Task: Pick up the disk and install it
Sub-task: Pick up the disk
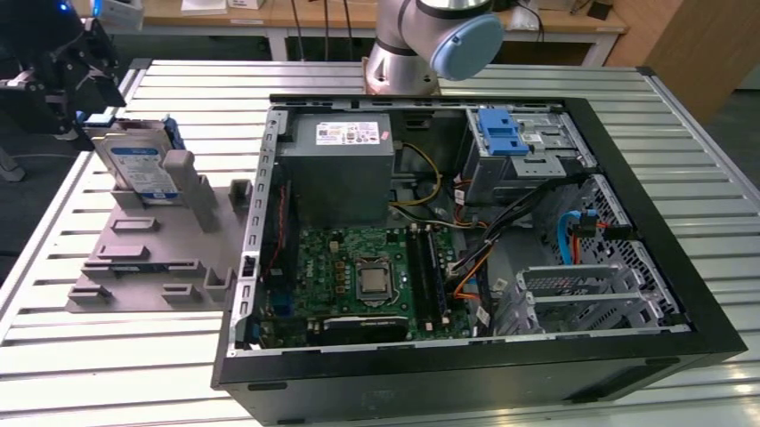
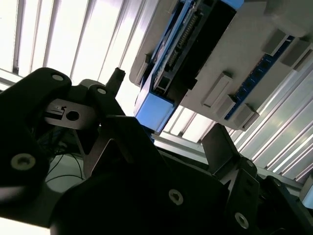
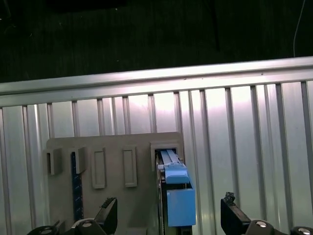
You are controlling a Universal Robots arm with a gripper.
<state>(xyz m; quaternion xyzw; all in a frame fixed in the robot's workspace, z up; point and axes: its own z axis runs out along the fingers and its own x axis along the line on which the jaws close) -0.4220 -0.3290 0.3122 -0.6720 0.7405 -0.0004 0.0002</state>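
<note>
The disk [image 1: 134, 165] stands on edge in the grey fixture [image 1: 142, 258], at the exterior view's left on the slatted table. It is silver with a white-and-blue label and a blue carrier frame. In the first wrist view the disk [image 3: 176, 196] appears edge-on in its slot. My gripper [image 3: 168, 211] is open, and its fingertips [image 3: 109, 211] stand wide apart on either side of the disk's line without touching it. In the exterior view the gripper [image 1: 84, 89] hangs just above and behind the disk. The second wrist view has the disk [image 2: 188, 46] close beyond the gripper [image 2: 166, 112].
An open computer case [image 1: 665, 267] lies at the exterior view's right, with motherboard [image 1: 368, 276], power supply [image 1: 338, 165] and a drive bay with a light-blue latch [image 1: 504, 133]. The arm's base [image 1: 416, 44] stands behind it. The table edge runs just past the fixture.
</note>
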